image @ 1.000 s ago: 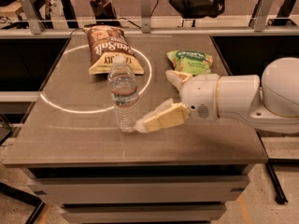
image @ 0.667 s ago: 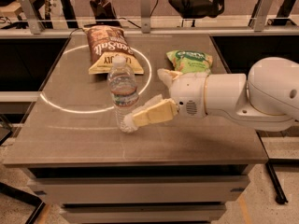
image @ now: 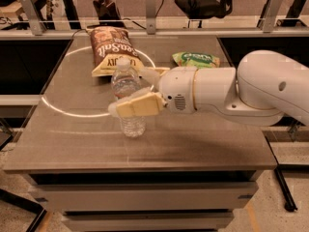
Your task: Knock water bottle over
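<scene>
The water bottle (image: 126, 83) is clear ribbed plastic with a white cap. It stands upright near the middle of the brown table (image: 72, 134). My gripper (image: 127, 91) reaches in from the right at the bottle's mid height and is open. Its near cream finger (image: 137, 106) crosses in front of the bottle's middle. The far finger (image: 148, 74) lies behind the bottle to its right. The bottle stands between the two fingers. Its label band is hidden by the near finger.
A brown chip bag (image: 110, 50) lies behind the bottle at the table's back. A green snack bag (image: 195, 59) lies at the back right, partly behind my arm (image: 260, 88). A white ring (image: 63, 110) is marked on the tabletop. A metal rail (image: 154, 33) runs behind the table.
My gripper has moved left; its near finger now crosses in front of the bottle instead of stopping at its right side. The bottle still stands in the same place.
</scene>
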{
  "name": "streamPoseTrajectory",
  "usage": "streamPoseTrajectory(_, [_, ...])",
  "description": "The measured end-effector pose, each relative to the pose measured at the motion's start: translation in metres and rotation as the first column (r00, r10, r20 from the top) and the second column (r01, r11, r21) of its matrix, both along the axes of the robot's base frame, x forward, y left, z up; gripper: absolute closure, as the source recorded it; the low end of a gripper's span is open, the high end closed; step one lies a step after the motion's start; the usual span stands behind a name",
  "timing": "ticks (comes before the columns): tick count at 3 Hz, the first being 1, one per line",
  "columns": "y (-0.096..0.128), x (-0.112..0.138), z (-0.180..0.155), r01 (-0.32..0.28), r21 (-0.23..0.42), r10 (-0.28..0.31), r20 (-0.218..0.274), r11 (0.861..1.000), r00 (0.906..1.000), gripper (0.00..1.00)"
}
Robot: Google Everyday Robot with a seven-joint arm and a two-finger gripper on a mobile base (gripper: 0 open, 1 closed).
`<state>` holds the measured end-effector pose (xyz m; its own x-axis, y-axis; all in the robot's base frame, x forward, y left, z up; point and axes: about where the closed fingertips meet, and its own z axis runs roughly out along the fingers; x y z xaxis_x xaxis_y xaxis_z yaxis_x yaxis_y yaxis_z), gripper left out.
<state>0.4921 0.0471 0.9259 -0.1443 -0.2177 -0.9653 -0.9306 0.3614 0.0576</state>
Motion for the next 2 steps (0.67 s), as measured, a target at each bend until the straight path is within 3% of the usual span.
streamPoseTrajectory(2, [0.0059,-0.0042,0.0016,-0.014,0.004,0.014,-0.011,1.000,0.9999,0.64])
